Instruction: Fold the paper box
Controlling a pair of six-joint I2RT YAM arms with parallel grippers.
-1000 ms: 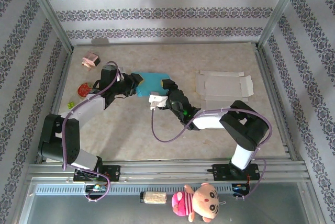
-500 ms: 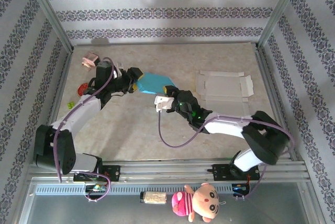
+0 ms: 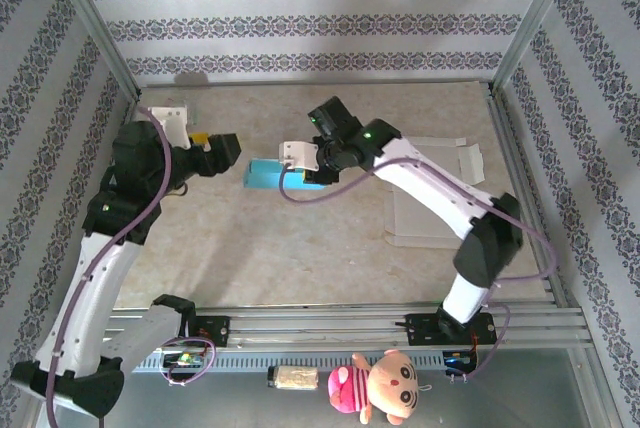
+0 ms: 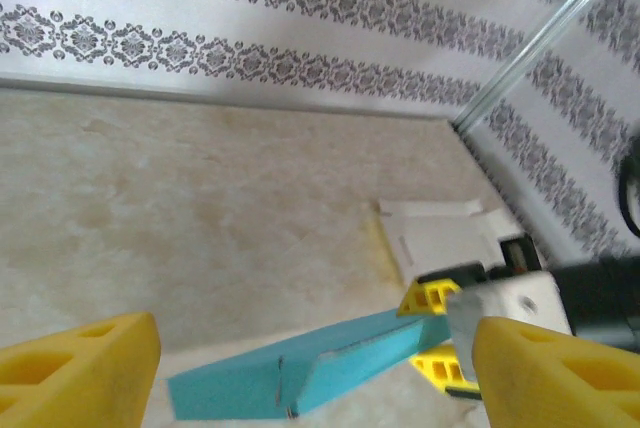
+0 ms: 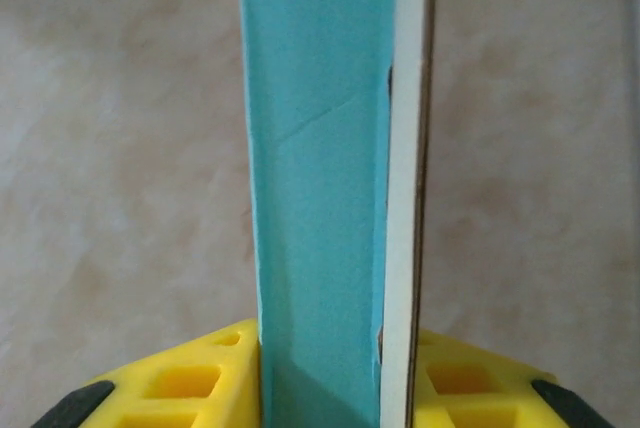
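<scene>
- Nearest, in front of the counter's metal rail, lie one plush doll in a pink striped top and, just to its left, one small pale roll.
- Two arms rise from the near edge of the counter, each with one pincer.
- The left pincer is at the left of the counter and points right. Its two yellow fingers stand wide apart with nothing between them, and they are clear of the box.
- There is one blue paper box, partly folded, over the middle of the counter just right of the left pincer. Its underside is clear of the counter.
- The right pincer has closed on the box's right end. A yellow pad presses on each face, and a white inner edge of the card shows along one side.
- The right arm reaches in from the near right and crosses over flat white cardboard on the right of the counter. It covers the middle of that cardboard, so one sheet or two cannot be told.
- Farthest, patterned striped walls close in the far side and both flanks.
</scene>
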